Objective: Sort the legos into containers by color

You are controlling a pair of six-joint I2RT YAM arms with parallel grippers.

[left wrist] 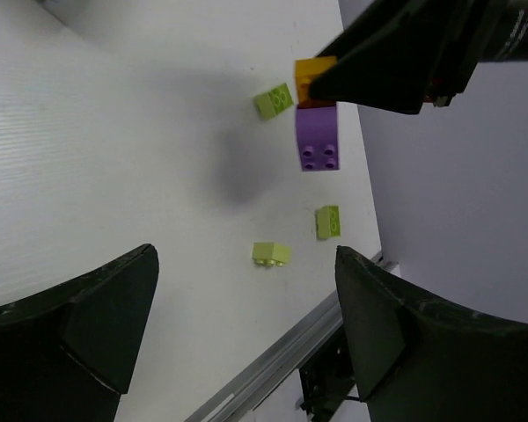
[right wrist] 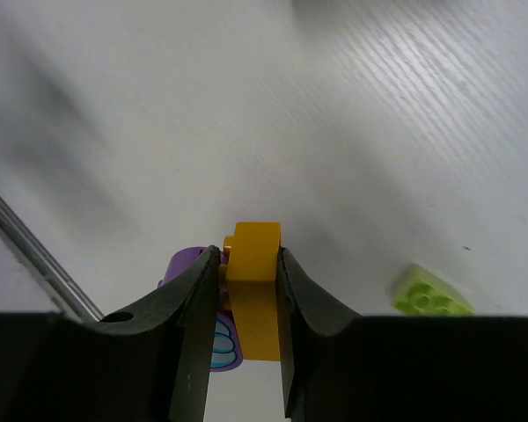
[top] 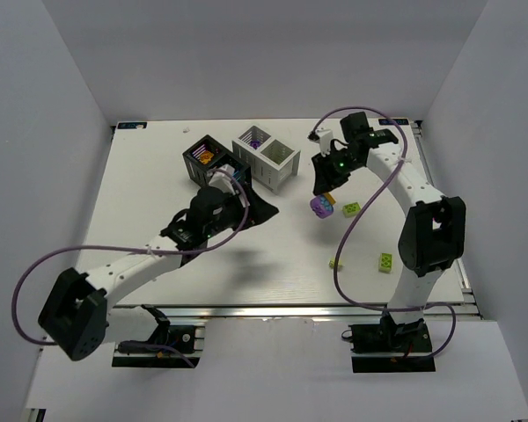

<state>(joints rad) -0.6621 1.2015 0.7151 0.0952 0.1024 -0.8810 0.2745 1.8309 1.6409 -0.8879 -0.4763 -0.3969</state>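
– Left of the right pincer [right wrist: 247, 255] and farther out, what's there?
– Two boxes, side by side. The black box [top: 194, 151] has orange in its far cell. The white box [top: 282, 167] has purple in its far cell. The left pincer [left wrist: 246, 299] hangs right at the black box, fingers spread, nothing in them.
– And the right one?
– It's pinching an orange brick [right wrist: 251, 308] by its sides, and looks off the table going by the shadow. A purple brick [right wrist: 185, 264] touches the orange one, tucked behind one finger. Can't tell if they're clicked together.
– So how to do this step well?
– My read: carry it left to the black box, centre it over the orange cell, go low, then release. Deal with the purple first. If it rides along, it drops into the wrong cell. Mind the left arm too, since it crowds that box.
– Anything loose?
– Lime bricks [top: 352, 209]: one just right of the pincer, two nearer the bases. None on the path.
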